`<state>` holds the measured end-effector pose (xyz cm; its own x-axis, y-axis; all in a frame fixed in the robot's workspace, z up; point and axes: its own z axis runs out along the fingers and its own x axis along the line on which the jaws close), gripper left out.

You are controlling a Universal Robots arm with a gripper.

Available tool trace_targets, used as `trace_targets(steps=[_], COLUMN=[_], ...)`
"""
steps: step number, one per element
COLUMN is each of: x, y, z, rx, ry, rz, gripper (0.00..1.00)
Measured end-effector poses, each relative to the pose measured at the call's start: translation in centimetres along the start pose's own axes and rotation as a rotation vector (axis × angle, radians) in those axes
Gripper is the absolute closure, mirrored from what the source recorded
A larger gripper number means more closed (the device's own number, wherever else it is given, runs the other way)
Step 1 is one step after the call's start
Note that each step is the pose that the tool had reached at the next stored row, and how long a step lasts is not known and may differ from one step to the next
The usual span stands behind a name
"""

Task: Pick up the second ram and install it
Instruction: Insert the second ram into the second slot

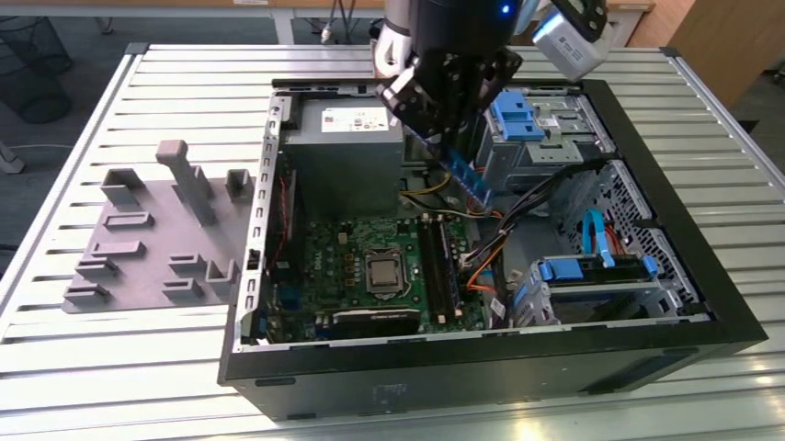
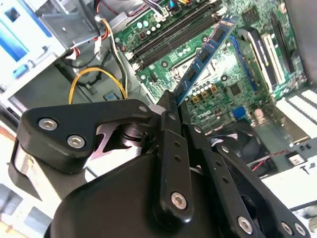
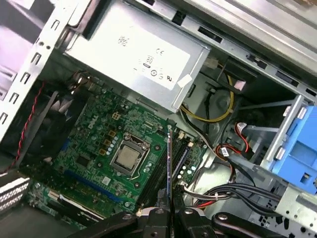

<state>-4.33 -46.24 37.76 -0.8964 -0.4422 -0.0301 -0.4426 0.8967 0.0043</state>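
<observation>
My gripper [image 1: 444, 147] hangs over the open computer case, shut on the second ram [image 1: 468, 179], a slim blue-green stick. In the exterior view the stick slants down below the fingers, above the motherboard [image 1: 331, 262]. The second wrist view shows the ram [image 2: 203, 54] lengthways, reaching from the gripper [image 2: 171, 106] towards the black memory slots [image 2: 173, 34]. In the first wrist view the ram [image 3: 169, 163] is edge-on, a thin line rising from the gripper [image 3: 169, 212] over the memory slots [image 3: 157, 171]. The stick is clear of the board.
A grey power supply [image 1: 344, 138] sits behind the motherboard, and the CPU socket [image 1: 384, 273] lies beside the slots. Blue drive-bay latches [image 1: 516, 115], bundled cables [image 1: 491, 248] and a blue ribbon cable [image 1: 597, 234] crowd the exterior view's right. A grey fixture tray [image 1: 160, 239] stands outside the case.
</observation>
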Motion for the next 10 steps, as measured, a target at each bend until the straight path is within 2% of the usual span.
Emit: trace_targets(steps=[10], x=[0.0], y=[0.01], z=[0.19], rx=[0.0054], ry=[-0.0008], rz=[0.18], gripper=[0.86])
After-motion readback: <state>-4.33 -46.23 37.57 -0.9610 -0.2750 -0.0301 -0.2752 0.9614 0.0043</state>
